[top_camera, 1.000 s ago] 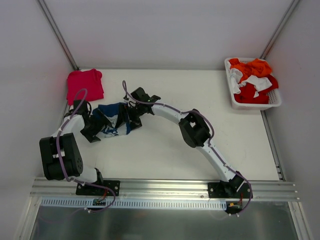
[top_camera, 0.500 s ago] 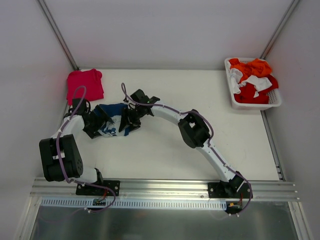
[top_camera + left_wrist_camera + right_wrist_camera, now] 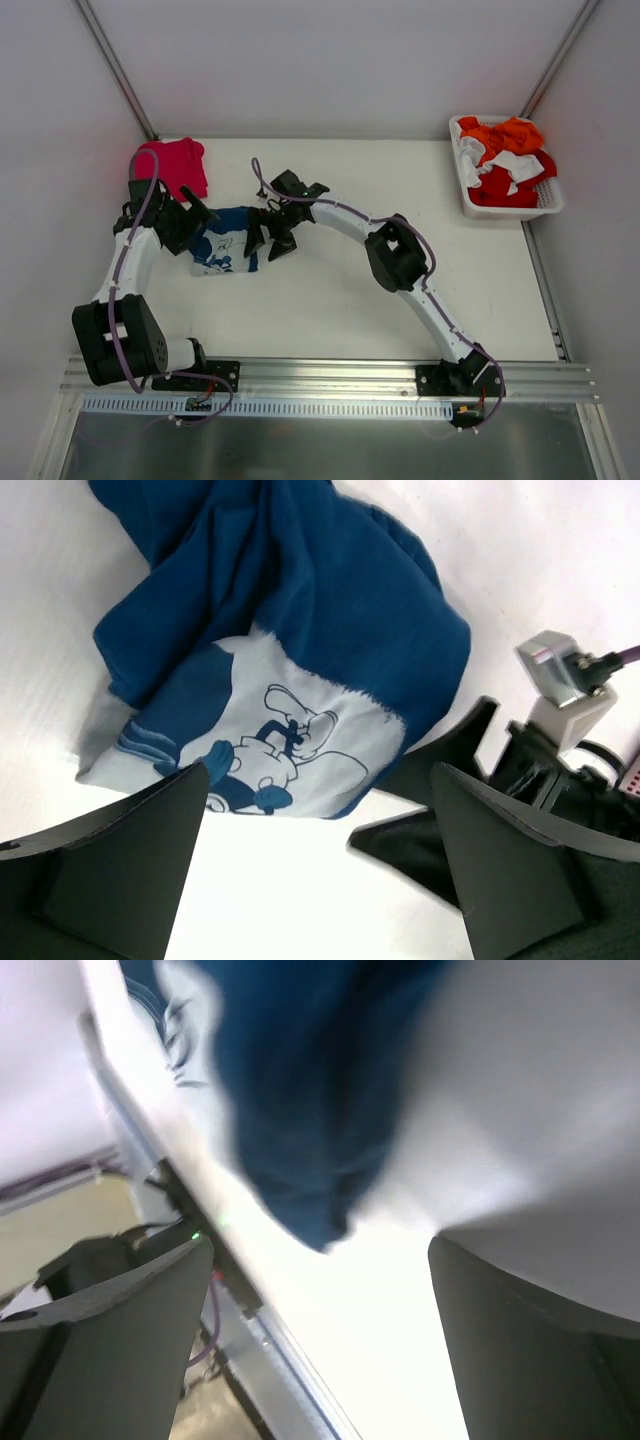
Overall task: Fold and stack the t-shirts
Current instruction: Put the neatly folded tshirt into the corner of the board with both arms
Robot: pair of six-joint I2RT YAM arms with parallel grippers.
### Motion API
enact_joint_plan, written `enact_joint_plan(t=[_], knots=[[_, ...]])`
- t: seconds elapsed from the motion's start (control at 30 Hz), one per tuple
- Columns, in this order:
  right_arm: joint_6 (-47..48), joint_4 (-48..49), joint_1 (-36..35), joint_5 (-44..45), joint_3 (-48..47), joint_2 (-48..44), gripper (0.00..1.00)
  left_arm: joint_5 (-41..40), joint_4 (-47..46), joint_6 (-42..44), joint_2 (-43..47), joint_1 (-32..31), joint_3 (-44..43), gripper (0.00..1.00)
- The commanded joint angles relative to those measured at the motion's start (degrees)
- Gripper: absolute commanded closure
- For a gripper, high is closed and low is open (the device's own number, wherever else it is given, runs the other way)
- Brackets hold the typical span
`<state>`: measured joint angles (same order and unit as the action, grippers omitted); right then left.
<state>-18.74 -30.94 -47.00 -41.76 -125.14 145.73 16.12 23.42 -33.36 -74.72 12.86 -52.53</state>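
Observation:
The dark navy t-shirt (image 3: 226,245) lies roughly folded on the white table (image 3: 330,300), left of the middle, with a white cartoon print (image 3: 300,750) facing up. The pinkish-red t-shirt (image 3: 170,166) lies folded at the back left corner. My left gripper (image 3: 196,228) hovers at the navy shirt's left edge, open and empty; in its wrist view (image 3: 320,865) the shirt (image 3: 300,620) lies just beyond the fingertips. At the shirt's right edge my right gripper (image 3: 266,243) stands open with nothing in it. Its wrist view (image 3: 320,1350) is blurred, with navy cloth (image 3: 310,1090) ahead of the fingers.
A white basket (image 3: 468,190) with orange, white and red clothes stands at the back right corner. Grey walls close in the table at the back and both sides. A metal rail (image 3: 330,375) runs along the near edge. The right gripper's black fingers (image 3: 470,770) show in the left wrist view.
Both grippers have drawn back from the navy shirt: the left one toward the back left, the right one slightly right. The shirt now lies uncovered between them.

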Motion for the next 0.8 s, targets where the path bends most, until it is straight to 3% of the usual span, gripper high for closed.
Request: enact_joint_plan(t=[0.0,0.17,0.23,0.33,0.37,0.5,0.53,0.57,0.6,0.77], knots=[[4.76,-10.52,5.42,9.12,-6.41,-5.19,0.06,-4.42,4.96,1.19,-0.78,0.5,-7.99,0.06],[10.21,-23.98,9.2,17.23,-12.67,-12.46,0.09,-12.33,11.19,6.03,-2.44,0.5,-20.65,0.07],[10.39,-25.04,10.88,17.59,-11.53,-15.46,0.24,-14.96,12.17,5.95,-3.24,0.5,-26.73,0.07],[9.43,-26.1,12.2,16.36,-10.12,-20.13,0.78,-21.03,12.88,3.4,-4.64,0.58,-31.83,0.07],[8.99,-26.8,12.37,16.36,-10.12,-21.53,0.99,-22.96,12.79,2.61,-5.69,0.5,-33.06,0.16],[9.69,-30.66,12.64,15.3,-10.12,-23.56,0.99,-23.95,11.91,-1.61,-11.75,0.58,-36.58,0.5],[10.12,-31.37,12.73,15.13,-10.21,-23.91,0.99,-22.98,11.91,-1.62,-15.86,0.58,-37.63,0.76],[11.35,-32.16,12.73,15.13,-10.56,-24.18,1.0,-21.93,12.0,-1.7,-18.25,0.58,-40.08,0.93],[12.06,-34.08,12.73,15.82,-11.52,-24.7,1.0,-21.31,12.52,-1.79,-20.27,0.58,-41.41,1.0],[15.13,-38.49,14.13,16.71,-13.99,-27.16,1.0,-18.75,14.63,-1.88,-33.9,0.15,-52.81,1.0]])
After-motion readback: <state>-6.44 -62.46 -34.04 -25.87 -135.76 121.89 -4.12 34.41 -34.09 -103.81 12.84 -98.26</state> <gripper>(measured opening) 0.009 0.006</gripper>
